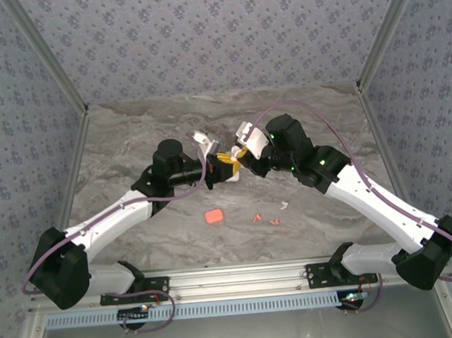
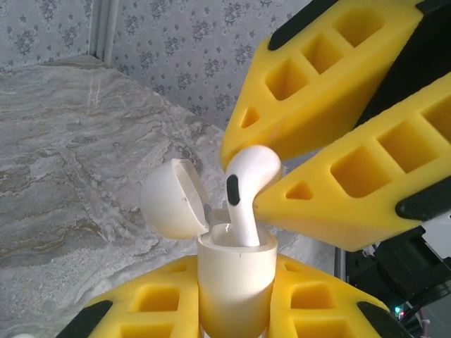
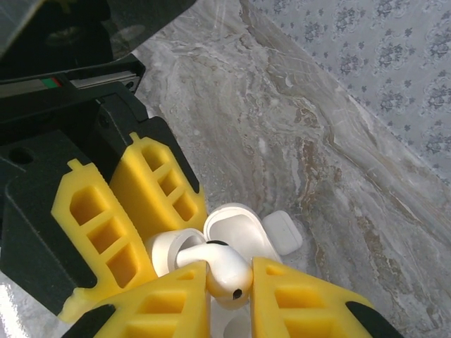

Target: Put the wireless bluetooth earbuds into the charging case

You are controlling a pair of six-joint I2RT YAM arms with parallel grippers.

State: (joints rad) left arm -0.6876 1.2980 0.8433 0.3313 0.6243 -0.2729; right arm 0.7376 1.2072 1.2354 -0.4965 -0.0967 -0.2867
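Note:
My left gripper (image 2: 236, 273) is shut on the body of a white charging case (image 2: 236, 296), holding it upright above the table with its round lid (image 2: 173, 199) hinged open to the left. A white earbud (image 2: 248, 184) has its head between the fingers of my right gripper (image 3: 229, 273), which is partly open. The earbud's stem reaches down into the case's open mouth. In the right wrist view the earbud (image 3: 224, 266) lies against the case's rim (image 3: 169, 246). Both grippers (image 1: 222, 169) (image 1: 245, 158) meet over the middle of the table.
A second white case (image 3: 283, 232), closed, lies on the marble table below the grippers. Nearer the arm bases lie a red case (image 1: 213, 216), two red earbuds (image 1: 256, 217) (image 1: 275, 221) and a white earbud (image 1: 284, 206). Patterned walls enclose the table.

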